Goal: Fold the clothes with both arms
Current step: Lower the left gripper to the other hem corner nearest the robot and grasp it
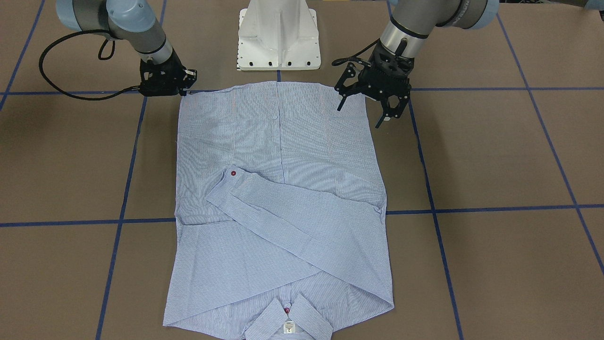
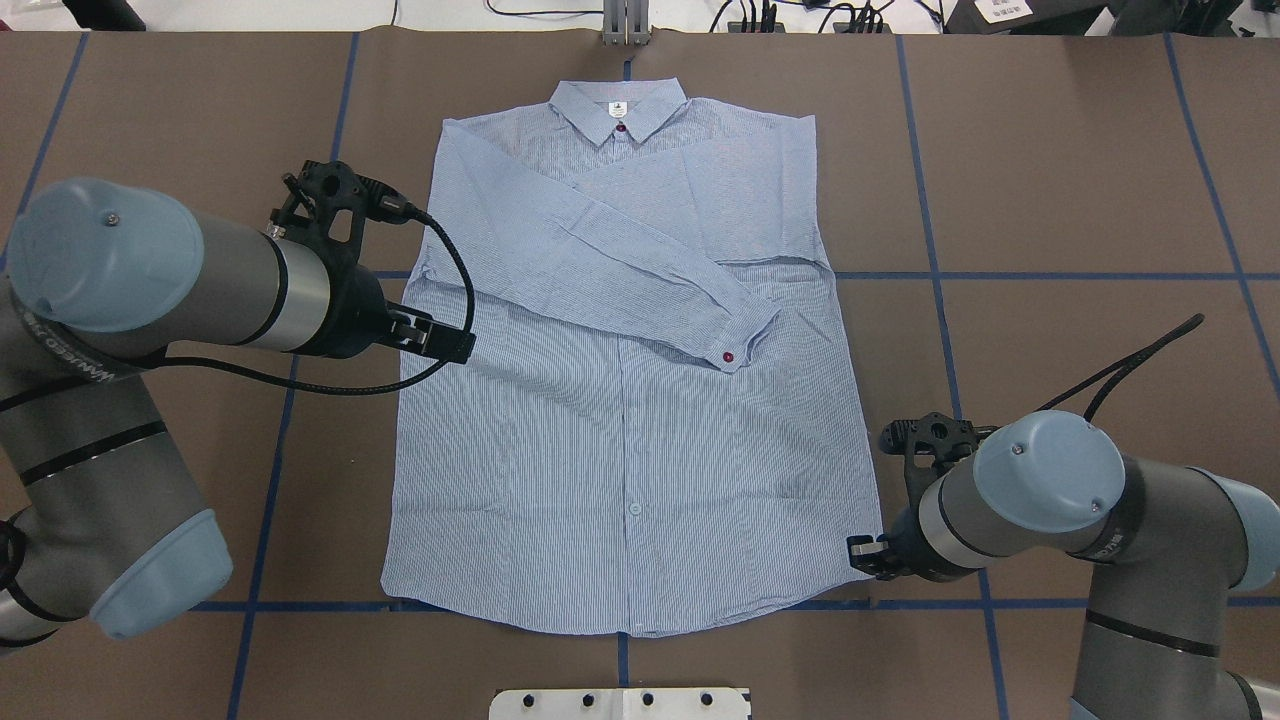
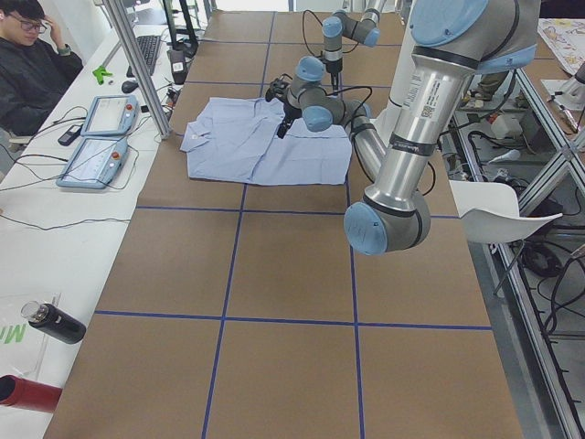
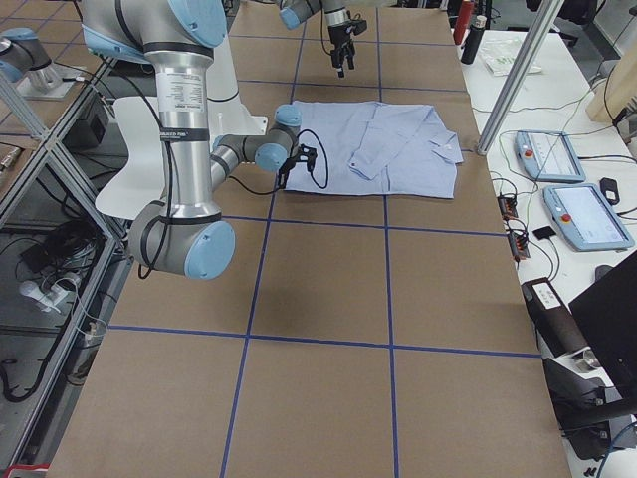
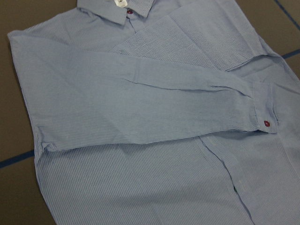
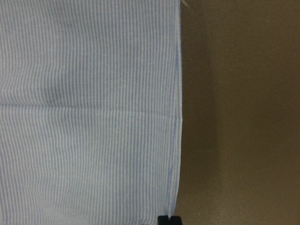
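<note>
The light-blue striped shirt [image 2: 620,470] lies flat and buttoned on the brown table, collar [image 2: 618,108] at the far side. Both sleeves are folded across the chest, and a red-buttoned cuff [image 2: 735,345] lies on top. My left gripper [image 1: 361,115] hangs open well above the shirt's left side, holding nothing; its wrist view shows the shirt [image 5: 140,140] from a height. My right gripper [image 2: 866,558] is down at the hem's right corner. In the right wrist view its black tip [image 6: 169,220] sits closed right on the shirt's edge [image 6: 176,140].
The white pedestal base [image 1: 278,38] stands just behind the hem. Blue tape lines [image 2: 930,250] cross the table. Past the table's far edge a person [image 3: 27,64] sits by two control pendants [image 3: 91,137]. Bottles [image 3: 55,325] lie at the table's left end.
</note>
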